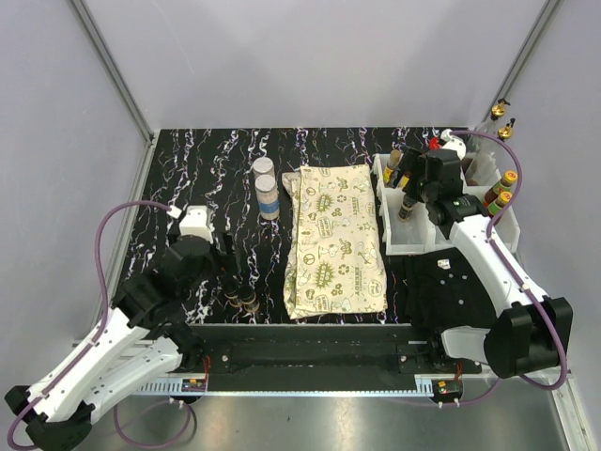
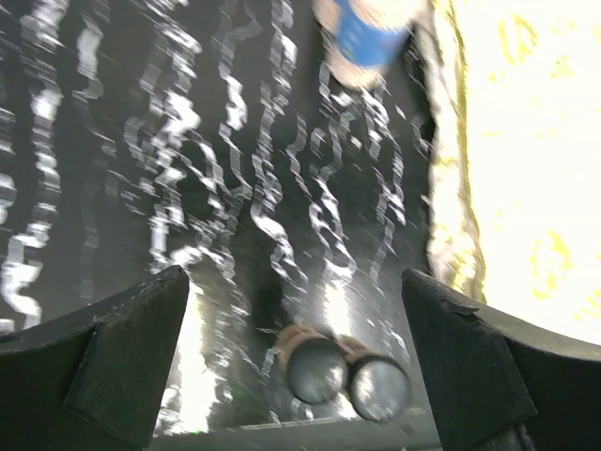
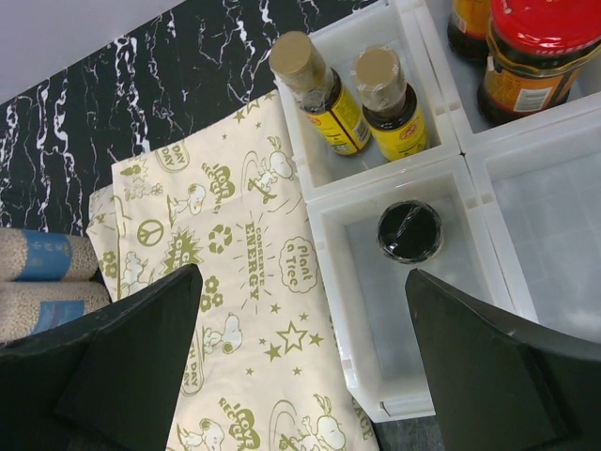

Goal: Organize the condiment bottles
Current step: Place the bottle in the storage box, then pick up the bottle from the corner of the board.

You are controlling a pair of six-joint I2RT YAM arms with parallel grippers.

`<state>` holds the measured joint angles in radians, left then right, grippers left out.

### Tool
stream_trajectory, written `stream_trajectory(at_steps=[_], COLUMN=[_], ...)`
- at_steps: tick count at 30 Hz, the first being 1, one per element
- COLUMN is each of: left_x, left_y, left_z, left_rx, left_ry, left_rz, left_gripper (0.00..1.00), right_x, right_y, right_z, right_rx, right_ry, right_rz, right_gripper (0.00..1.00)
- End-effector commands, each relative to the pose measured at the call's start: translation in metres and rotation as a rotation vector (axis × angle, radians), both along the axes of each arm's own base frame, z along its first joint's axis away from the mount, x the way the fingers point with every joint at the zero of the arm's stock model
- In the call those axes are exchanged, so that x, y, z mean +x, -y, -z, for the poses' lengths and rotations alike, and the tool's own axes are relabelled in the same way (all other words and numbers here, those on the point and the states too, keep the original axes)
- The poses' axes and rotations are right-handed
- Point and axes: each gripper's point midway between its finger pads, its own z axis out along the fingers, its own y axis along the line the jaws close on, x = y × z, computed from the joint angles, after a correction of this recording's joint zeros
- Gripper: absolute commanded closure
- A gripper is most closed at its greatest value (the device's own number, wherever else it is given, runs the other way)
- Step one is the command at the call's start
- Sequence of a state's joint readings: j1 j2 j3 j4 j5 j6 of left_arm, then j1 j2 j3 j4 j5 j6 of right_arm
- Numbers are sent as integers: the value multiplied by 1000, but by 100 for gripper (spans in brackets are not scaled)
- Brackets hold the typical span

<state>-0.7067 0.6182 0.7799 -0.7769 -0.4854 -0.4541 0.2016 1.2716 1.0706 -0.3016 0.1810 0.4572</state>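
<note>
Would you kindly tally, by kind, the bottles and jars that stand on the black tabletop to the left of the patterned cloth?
White-capped jars with blue labels: 2
Small dark-capped bottles: 2
Total: 4

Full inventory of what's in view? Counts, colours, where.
table: 1, black, white-veined
cloth: 1, cream, green print, table centre
white bins: 1 set, right of cloth
clear jars: 2, white caps, blue labels, left of cloth
small dark bottles: 2, dark caps, near left arm
tan-capped bottles: 2, yellow labels, one shared bin compartment
black-capped bottle: 1, alone in next compartment
red-capped jar: 1, compartment beside tan-capped pair
far-right bottles: at least four, yellow, orange, gold caps, by right wall
left gripper: open, above the dark pair
right gripper: open, above the bins
</note>
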Motion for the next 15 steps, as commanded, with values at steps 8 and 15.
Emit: stream_trajectory(at_steps=[8,15], left_x=[-33,-47], left_y=[36,34], left_z=[35,51], left_rx=[-257,-398], left_ry=[-203,-279], left_rz=[40,-71], left_gripper=[12,15], right_x=[-5,-7], right_y=[-6,-6], right_z=[-3,1], right_rx=[14,14], right_ry=[10,2], right_rz=[-46,-47], right_gripper=[0,0])
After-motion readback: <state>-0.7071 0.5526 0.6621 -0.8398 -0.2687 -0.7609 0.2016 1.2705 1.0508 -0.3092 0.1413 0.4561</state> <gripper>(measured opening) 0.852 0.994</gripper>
